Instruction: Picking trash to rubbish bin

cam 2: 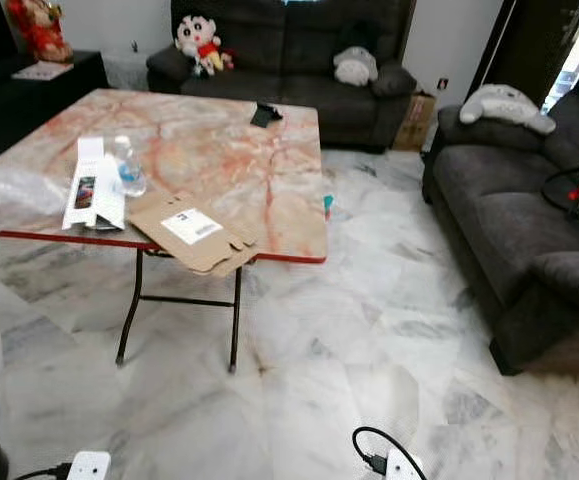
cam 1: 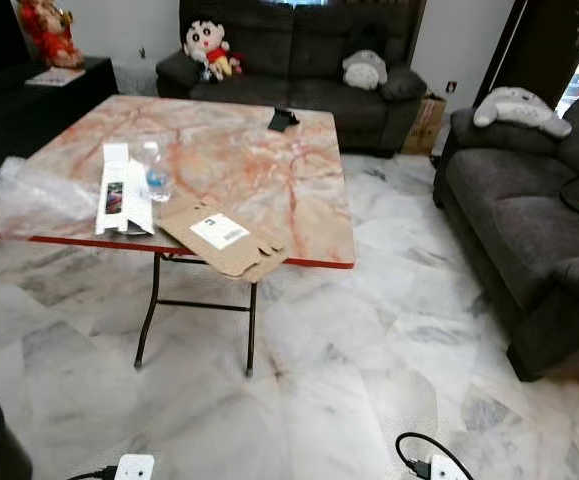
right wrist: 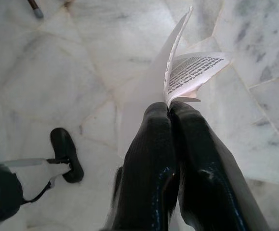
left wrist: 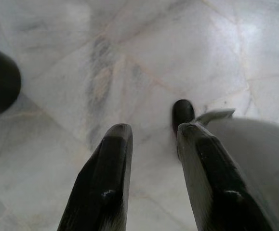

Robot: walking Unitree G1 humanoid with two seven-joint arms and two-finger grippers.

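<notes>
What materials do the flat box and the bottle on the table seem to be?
Box: likely corrugated cardboard, matt brown, flattened, with cut tabs and a white label. Bottle: probably clear plastic, see-through, with a blue label. Table: glossy marble-patterned top, possibly laminate; red edge.

Folded printed paper (right wrist: 190, 72) (tool-pinched)

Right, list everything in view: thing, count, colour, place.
Table: one, pink marble top, centre.
Cardboard: one, brown, overhanging near table edge.
Bottle: one, clear, on table.
White carton: one, beside bottle.
Plastic wrap: one, clear, table's left end.
Black item: one, far table edge.
Sofas: two, dark grey, back and right.
Plush toys: three, on sofas.
Left hand: open, over floor.
Right hand: shut on printed paper.
</notes>
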